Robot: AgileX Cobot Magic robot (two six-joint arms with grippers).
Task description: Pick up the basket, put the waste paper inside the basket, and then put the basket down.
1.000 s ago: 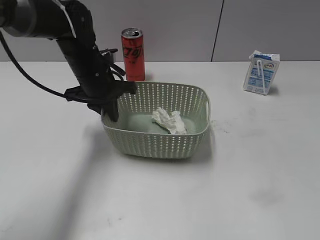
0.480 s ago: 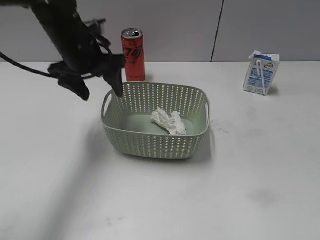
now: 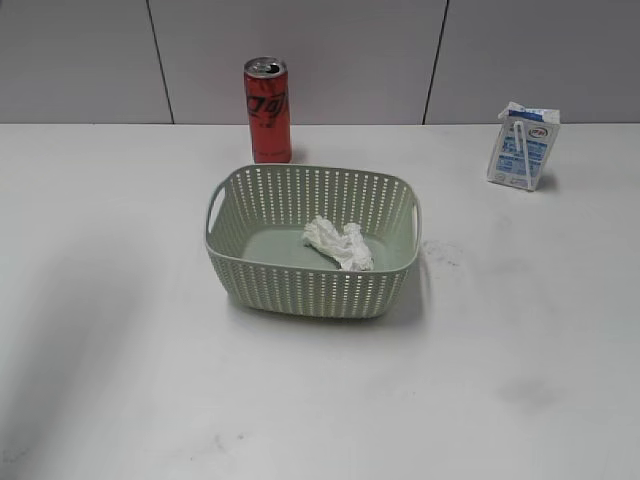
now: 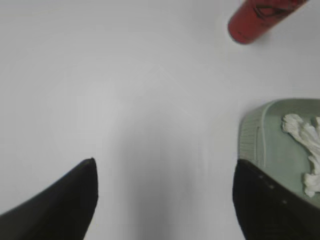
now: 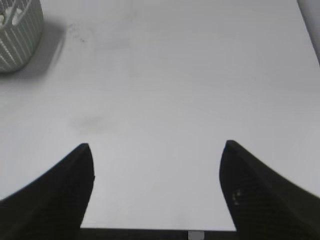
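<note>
The sage-green basket [image 3: 300,285] stands on the white table in the middle of the exterior view. A crumpled white waste paper wad [image 3: 338,243] lies inside it. Neither arm shows in the exterior view. In the left wrist view my left gripper [image 4: 165,172] is open and empty above bare table, with the basket's corner [image 4: 250,137] and the waste paper [image 4: 305,142] at the right edge. In the right wrist view my right gripper [image 5: 156,155] is open and empty over bare table, and the basket [image 5: 17,35] is at the far upper left.
A red drink can [image 3: 267,108] stands upright behind the basket; it also shows in the left wrist view [image 4: 260,17]. A blue-and-white drink carton [image 3: 524,145] stands at the back right. The table's near edge [image 5: 150,234] shows in the right wrist view.
My left arm has let go of the basket's left rim, risen and drawn back out of the exterior view. The basket stays standing on the table with the paper inside.
</note>
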